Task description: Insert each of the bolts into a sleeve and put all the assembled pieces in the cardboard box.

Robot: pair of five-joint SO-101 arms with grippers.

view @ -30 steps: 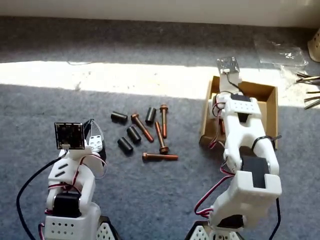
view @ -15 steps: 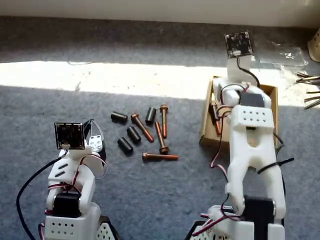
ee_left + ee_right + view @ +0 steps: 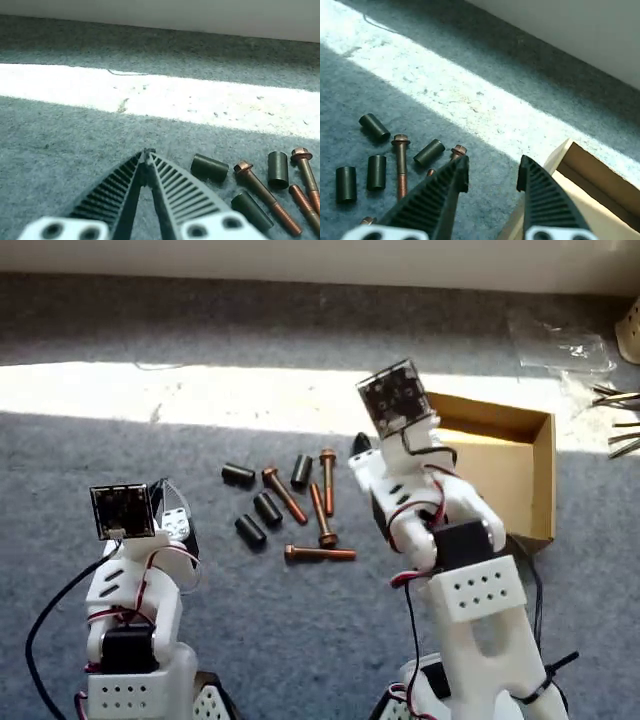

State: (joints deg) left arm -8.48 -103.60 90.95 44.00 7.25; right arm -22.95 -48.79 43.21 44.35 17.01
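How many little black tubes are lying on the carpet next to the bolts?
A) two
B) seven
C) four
C: four black sleeves lie loose on the carpet, scattered among the copper-coloured bolts.

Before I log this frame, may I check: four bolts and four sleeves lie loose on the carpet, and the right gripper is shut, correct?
Not quite. The right gripper is open: the right wrist view shows a clear gap between its jaws. The four bolts and four sleeves do lie loose on the carpet.
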